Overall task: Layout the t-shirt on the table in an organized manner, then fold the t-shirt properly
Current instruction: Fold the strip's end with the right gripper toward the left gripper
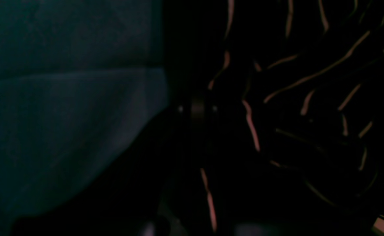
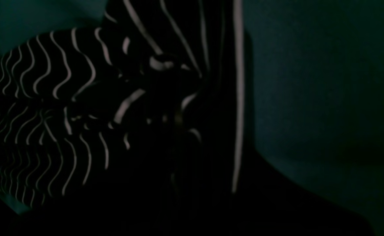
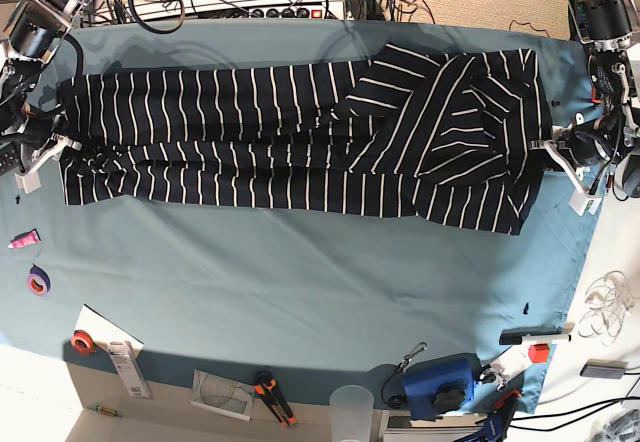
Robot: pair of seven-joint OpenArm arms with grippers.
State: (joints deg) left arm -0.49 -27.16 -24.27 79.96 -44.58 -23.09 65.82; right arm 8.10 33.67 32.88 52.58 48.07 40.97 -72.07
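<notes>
The t-shirt (image 3: 300, 132), dark navy with thin white stripes, lies stretched lengthwise across the far half of the teal table (image 3: 300, 282), bunched and folded over at its right end. My left gripper (image 3: 552, 147) sits at the shirt's right edge, shut on the fabric. At the shirt's left edge my right gripper (image 3: 60, 144) is pinching the cloth. Both wrist views are dark. The left wrist view shows rumpled t-shirt (image 1: 293, 98) beside table (image 1: 64, 114). In the right wrist view the t-shirt (image 2: 64, 98) gathers toward the middle, with table (image 2: 310, 82) on the right.
On the left lie a pink marker (image 3: 22, 239) and two tape rolls (image 3: 38, 280) (image 3: 82, 341). Along the near edge are an orange-black cutter (image 3: 272, 394), a clear cup (image 3: 352, 407) and a blue device (image 3: 440, 382). A power strip (image 3: 270, 10) and cables run behind the table.
</notes>
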